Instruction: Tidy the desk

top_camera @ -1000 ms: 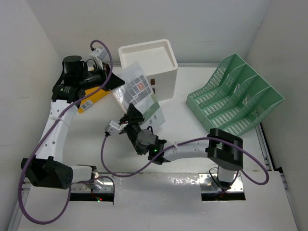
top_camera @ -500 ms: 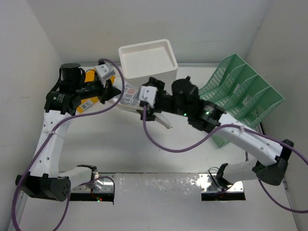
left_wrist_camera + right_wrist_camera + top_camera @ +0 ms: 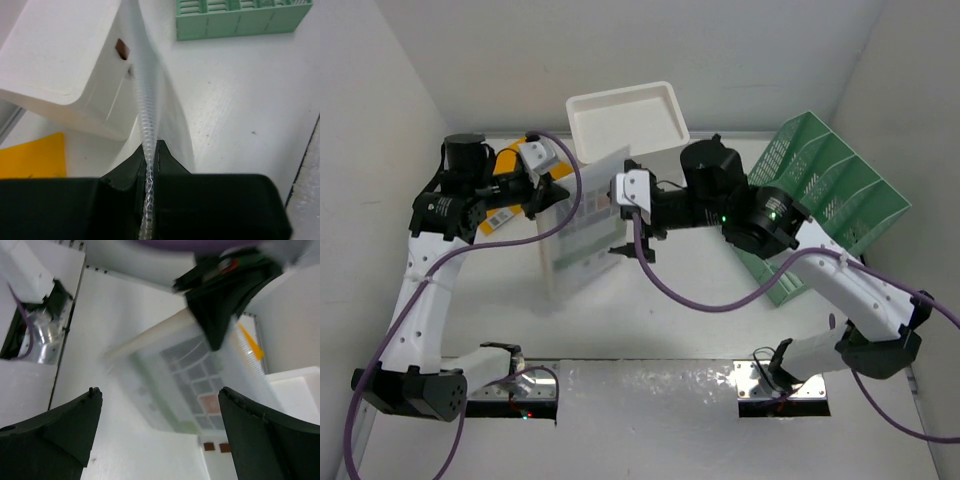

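left gripper [image 3: 149,150]: my jaws are pinched tight on one edge of a clear plastic sleeve [image 3: 582,225] with a printed sheet inside.
yellow sheet [image 3: 506,190]: flat on the tabletop under my left wrist, partly hidden by it.
clear plastic sleeve: held up on edge off the surface, its face turned to my right side; I cannot tell whether its low corner touches down.
right gripper [image 3: 618,232]: my jaws stand wide, just beside the sleeve's face and gripping nothing.
white drawer unit [image 3: 630,120]: at the back, just behind the sleeve.
green mesh file rack [image 3: 830,190]: back right, no papers visible in its slots.
done: I judge little; the sleeve is lifted but not filed.
left: by my reckoning, the sleeve needs a home, likely a rack slot, and the yellow sheet is untouched.
desk [image 3: 620,335]: the white top under both my arms, reaching from the left wall to the rail on the right.
desk axis: flat and level; its long side seems to run left to right across my bases, facing no way in particular.
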`<state>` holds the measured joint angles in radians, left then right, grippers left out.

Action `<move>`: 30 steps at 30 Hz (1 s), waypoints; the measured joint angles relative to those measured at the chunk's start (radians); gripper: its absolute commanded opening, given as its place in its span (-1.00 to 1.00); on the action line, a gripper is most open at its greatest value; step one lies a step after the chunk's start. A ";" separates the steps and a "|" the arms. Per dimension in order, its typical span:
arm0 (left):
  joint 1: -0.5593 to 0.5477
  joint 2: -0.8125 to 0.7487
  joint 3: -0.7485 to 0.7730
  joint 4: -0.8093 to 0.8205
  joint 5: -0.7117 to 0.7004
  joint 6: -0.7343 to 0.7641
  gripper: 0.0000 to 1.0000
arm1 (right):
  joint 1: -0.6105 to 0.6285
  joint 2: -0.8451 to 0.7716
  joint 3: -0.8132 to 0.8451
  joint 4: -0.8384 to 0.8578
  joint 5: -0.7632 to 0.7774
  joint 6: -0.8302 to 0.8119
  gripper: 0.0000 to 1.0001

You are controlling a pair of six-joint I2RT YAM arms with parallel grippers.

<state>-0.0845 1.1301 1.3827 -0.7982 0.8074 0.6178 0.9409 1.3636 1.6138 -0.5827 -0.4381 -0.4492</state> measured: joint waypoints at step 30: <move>-0.001 -0.066 -0.005 -0.140 0.094 0.147 -1.00 | -0.095 0.511 0.456 -0.227 -0.006 0.010 -0.73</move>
<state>-0.0856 1.0637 1.3777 -0.9382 0.9012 0.7650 0.8455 1.8748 2.0701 -0.8093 -0.4446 -0.4389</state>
